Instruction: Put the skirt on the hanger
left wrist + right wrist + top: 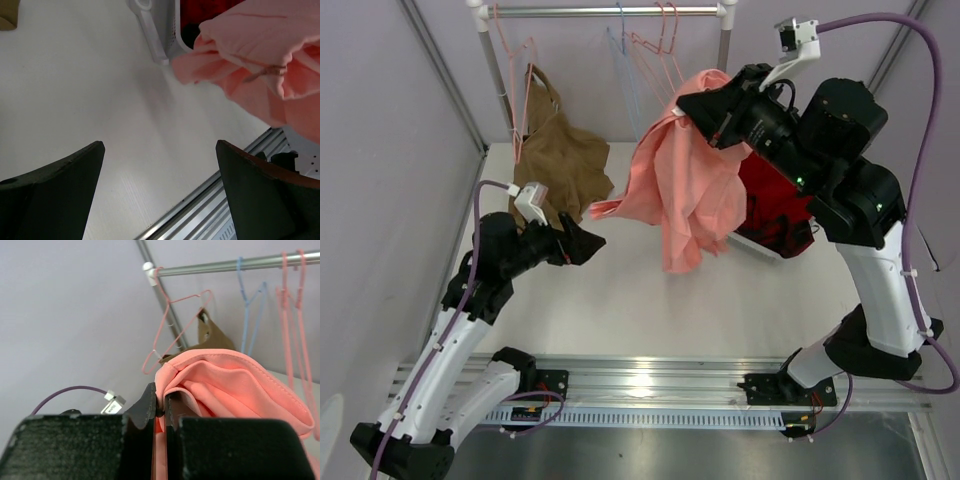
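- Skirt (pixel 685 190): clear of the bench (pixel 620 300), at one o'clock, its edge pinched in our tightly closed right pincer (pixel 160 405).
- Hanger (pixel 242 310): we judge it bare, on the rail (pixel 610 11) at twelve o'clock; threading is left.
- Left pincer (pixel 160 190): spread wide, empty.

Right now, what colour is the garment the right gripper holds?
Plain salmon pink, no pattern; the skirt shows best in the top external view.

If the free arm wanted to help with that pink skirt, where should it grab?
Probably the loose corner of the skirt jutting toward the open left tool, approached from that side: the right tool pinches the top edge, so this flap hangs free.
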Robot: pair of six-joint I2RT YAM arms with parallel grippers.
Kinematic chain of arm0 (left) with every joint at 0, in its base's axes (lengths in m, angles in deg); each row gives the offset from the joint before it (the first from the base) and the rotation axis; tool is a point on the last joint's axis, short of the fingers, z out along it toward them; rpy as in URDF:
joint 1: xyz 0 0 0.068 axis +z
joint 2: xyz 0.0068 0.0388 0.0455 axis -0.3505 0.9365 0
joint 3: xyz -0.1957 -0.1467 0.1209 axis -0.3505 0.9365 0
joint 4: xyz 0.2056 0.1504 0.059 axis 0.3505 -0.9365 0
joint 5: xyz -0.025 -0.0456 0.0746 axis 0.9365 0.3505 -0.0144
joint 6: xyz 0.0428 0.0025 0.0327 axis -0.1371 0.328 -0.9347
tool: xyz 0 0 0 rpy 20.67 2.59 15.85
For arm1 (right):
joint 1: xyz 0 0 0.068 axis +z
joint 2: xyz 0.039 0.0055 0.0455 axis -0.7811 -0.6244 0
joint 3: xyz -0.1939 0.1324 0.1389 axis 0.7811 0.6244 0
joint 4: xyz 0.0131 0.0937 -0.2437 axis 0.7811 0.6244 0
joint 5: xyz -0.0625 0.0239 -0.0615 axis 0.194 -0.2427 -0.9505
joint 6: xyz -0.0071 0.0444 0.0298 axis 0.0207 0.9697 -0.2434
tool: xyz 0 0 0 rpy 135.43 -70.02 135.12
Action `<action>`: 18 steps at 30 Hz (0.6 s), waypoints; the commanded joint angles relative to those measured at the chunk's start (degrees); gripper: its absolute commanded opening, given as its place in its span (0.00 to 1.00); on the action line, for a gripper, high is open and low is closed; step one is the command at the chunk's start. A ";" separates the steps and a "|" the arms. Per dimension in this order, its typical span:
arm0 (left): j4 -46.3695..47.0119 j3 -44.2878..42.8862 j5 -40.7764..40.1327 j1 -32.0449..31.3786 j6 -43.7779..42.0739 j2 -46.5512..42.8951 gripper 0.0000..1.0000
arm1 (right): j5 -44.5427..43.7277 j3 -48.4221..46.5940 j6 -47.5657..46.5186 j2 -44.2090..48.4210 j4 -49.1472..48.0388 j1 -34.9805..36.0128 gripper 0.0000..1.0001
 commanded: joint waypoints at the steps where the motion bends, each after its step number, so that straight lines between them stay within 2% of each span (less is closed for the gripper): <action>1: 6.43 -1.11 1.77 -0.28 4.76 -2.14 0.99 | 2.60 -2.26 -0.88 -0.47 -9.96 2.40 0.00; 6: 11.01 -0.23 -2.09 -0.28 10.91 -6.45 0.99 | 2.08 -0.15 -0.88 -0.56 -11.01 3.72 0.00; 9: 13.56 0.30 -1.22 -0.20 11.27 -6.02 0.99 | 2.34 1.17 -0.44 -0.82 -11.10 4.25 0.00; 12: 15.85 1.52 1.59 -0.20 10.83 -3.47 0.99 | 2.25 5.12 0.70 -0.30 -11.89 4.42 0.00; 14: 16.64 3.28 2.56 -0.20 11.01 -2.59 0.99 | 1.46 12.57 1.58 0.84 -14.77 4.42 0.00; 16: 18.92 4.94 3.09 -0.28 11.27 -2.15 0.91 | -0.03 19.16 2.28 3.39 -17.16 4.42 0.00; 18: 21.20 7.32 3.53 -0.28 11.71 -2.06 0.75 | -0.65 28.22 3.68 4.80 -19.88 3.99 0.00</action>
